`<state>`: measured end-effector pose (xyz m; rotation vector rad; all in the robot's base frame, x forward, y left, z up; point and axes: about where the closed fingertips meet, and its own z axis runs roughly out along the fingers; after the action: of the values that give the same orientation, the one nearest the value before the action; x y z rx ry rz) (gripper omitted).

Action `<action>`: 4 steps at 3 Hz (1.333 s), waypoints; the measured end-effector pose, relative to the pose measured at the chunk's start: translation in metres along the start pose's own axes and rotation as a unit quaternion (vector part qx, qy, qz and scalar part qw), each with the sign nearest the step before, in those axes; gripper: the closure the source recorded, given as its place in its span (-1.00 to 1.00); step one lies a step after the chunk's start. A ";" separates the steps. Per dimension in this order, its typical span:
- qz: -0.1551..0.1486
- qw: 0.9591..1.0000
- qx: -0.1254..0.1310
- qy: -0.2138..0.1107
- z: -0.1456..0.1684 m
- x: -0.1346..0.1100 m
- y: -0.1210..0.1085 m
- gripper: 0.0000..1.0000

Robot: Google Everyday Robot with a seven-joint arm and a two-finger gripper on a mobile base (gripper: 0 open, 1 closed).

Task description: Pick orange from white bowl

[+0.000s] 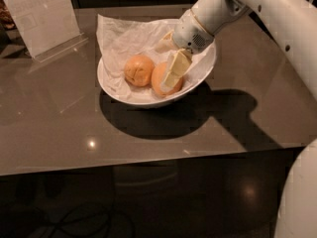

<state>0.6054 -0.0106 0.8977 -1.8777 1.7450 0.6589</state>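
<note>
The white bowl (204, 71) stands on the table, lined with crumpled white paper (119, 36). Two oranges lie in it. The smooth pale orange (159, 78) is on the right, touching the darker dimpled orange (138, 70) on the left. My gripper (171, 57) reaches into the bowl from the upper right and is open. Its near finger (176, 69) lies across the right side of the pale orange. The far finger (165, 42) is behind that orange, over the paper. The orange rests in the bowl.
The bowl sits on a glossy grey-brown table (59, 123). A clear stand with a white sign (42, 16) is at the back left. My white arm (277, 19) crosses the upper right. The table's front edge (148, 160) runs below the bowl.
</note>
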 end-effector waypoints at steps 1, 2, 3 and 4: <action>0.010 1.000 -0.009 -0.006 0.009 0.005 -0.001 -0.80; 0.024 1.000 -0.015 -0.009 0.015 0.013 0.000 -0.82; 0.045 0.999 -0.019 -0.010 0.020 0.025 0.002 -0.78; 0.060 0.998 -0.022 -0.009 0.024 0.034 0.001 -0.76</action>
<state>0.6058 -0.0209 0.8579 -1.8010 1.8569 0.7631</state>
